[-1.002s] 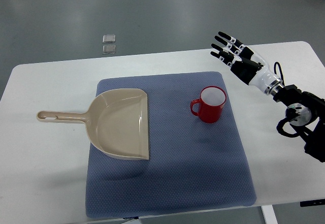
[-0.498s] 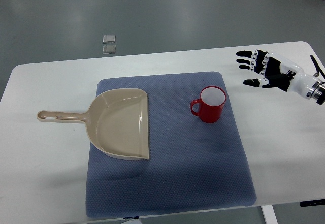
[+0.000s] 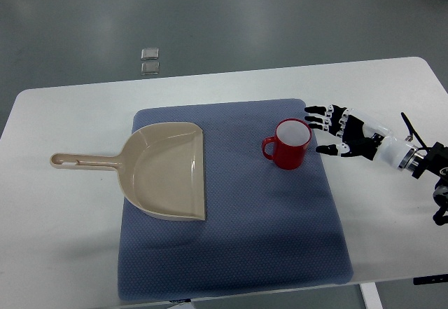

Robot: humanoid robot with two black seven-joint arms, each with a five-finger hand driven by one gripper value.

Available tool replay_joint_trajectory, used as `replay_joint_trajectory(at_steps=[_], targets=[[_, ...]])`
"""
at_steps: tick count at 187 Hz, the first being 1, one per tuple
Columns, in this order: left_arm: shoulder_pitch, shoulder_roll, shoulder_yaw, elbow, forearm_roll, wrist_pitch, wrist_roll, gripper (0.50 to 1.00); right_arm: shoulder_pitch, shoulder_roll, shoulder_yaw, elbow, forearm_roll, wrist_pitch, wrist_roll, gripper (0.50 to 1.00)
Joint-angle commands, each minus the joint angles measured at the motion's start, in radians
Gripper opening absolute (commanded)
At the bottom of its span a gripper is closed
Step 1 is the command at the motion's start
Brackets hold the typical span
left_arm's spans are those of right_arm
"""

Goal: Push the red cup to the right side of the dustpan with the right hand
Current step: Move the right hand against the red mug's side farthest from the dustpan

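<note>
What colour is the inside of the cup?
White inside, red outside; the cup shows clearly in the top view.

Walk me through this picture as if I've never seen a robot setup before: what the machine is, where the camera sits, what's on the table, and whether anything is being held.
This is one camera looking steeply down from the robot's own side of a white table. The machine is a humanoid robot with two arms ending in fingered hands. Only its right hand shows, black and white, coming in from the picture's right edge. Its fingers are spread and point left toward the red cup; they hold nothing, and I cannot tell whether the fingertips touch the cup. The left arm is out of view.

A blue mat covers the table's middle. On it lie a beige dustpan, its handle sticking out left onto the bare table, and the cup, upright, to the right of the dustpan with a gap between them. The cup's handle faces the dustpan.
</note>
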Motion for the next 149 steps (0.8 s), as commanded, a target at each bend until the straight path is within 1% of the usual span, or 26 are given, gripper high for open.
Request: replay_joint_trajectory(at_steps=[1,53,149], targets=[[0.0,0.0,-0.002,0.0,0.0,0.0,0.0,1.0,-0.001,0.022,-0.001,-0.005,0.0,-0.035,0.0,0.932],[0.0,0.0,-0.002,0.0,0.0,0.0,0.0,1.0,-0.003,0.083,-0.026,-0.014,0.0,-0.114,0.0,0.932],[0.0,0.0,0.0,0.0,0.0,0.0,0.0,1.0,-0.003,0.146,-0.026,-0.048,-0.002,-0.121,0.0,0.932]])
